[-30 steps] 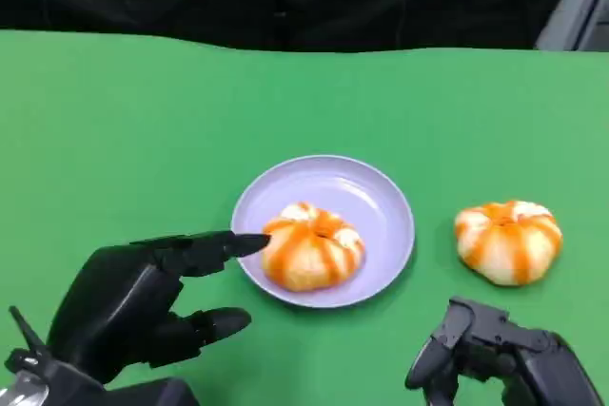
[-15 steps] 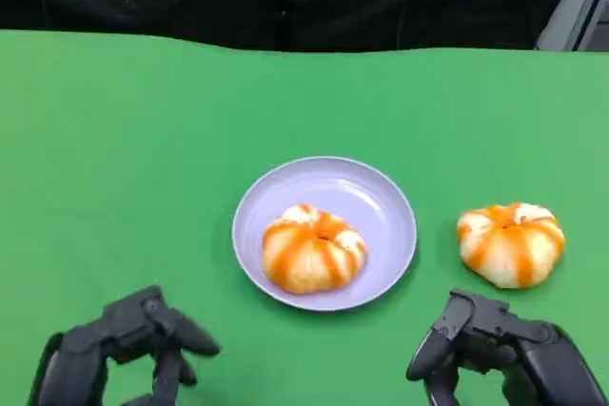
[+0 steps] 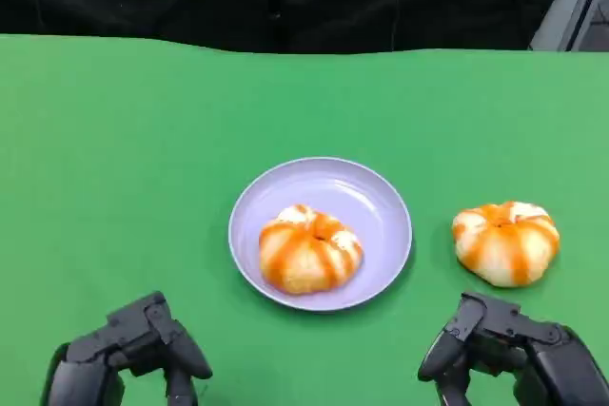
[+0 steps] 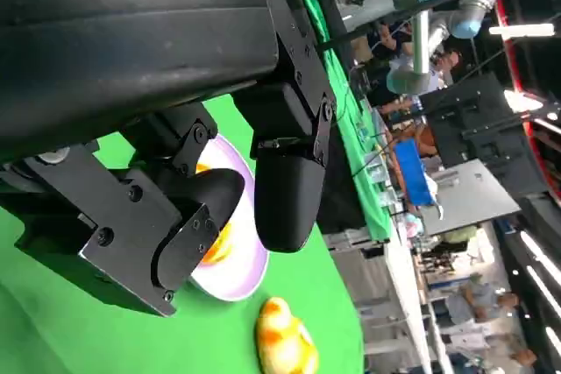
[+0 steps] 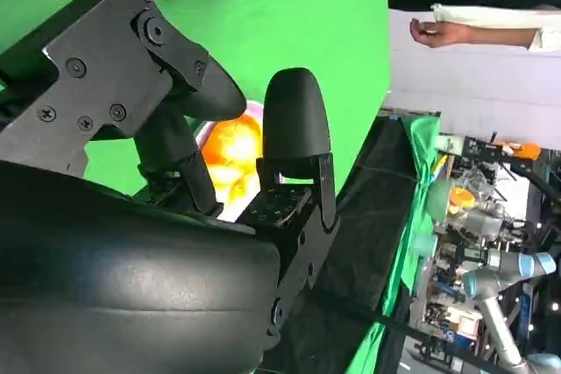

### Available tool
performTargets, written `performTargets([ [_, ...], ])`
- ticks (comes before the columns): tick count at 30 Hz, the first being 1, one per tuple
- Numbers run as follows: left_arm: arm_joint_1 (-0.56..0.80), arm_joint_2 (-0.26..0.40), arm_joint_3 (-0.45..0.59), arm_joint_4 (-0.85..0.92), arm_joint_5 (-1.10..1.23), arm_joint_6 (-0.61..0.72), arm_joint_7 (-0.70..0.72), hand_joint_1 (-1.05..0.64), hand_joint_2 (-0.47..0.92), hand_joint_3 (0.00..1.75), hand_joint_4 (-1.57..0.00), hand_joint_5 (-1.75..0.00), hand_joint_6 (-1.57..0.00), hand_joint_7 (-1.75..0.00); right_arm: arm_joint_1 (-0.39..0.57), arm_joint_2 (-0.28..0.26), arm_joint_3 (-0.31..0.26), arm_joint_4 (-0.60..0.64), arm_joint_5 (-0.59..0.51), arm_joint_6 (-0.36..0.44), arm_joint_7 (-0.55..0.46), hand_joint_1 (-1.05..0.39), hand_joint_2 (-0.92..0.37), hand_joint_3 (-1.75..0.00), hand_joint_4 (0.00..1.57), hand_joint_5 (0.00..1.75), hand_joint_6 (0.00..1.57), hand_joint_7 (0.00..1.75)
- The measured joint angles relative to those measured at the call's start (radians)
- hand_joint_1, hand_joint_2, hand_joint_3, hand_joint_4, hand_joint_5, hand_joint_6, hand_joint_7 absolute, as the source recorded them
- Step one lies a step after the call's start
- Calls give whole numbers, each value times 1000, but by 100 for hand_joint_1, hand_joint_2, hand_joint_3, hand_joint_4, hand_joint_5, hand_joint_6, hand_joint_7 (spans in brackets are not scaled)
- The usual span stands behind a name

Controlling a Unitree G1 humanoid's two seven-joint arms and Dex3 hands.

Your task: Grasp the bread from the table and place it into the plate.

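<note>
bread [image 3: 309,248]: round, orange-striped, in lilac plate [image 3: 376,199] | second bread [image 3: 505,241]: on desk, right | left hand [image 3: 128,358], right hand [image 3: 514,354]: curled, empty

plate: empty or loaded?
Loaded. One bread sits inside the plate; a second bread lies on the table beside it.

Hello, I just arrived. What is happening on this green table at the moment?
A humanoid robot is putting bread onto a plate. One bread already lies in the lilac plate at the middle of the green table. A second bread sits on the table to the plate's right, untouched. The left hand and the right hand are both low at the near edge, holding nothing, with the right hand just short of the second bread.
</note>
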Motion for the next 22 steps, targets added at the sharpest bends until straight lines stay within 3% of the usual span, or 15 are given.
performTargets([
  [22, -1, -16, -2, 2, -30, 3, -44, 3, 36, 149, -97, -174, -85, -154, -1, -1, -7, 24, 2, -34, 8, -2, -35, -136, 75, 170, 75, 143],
])
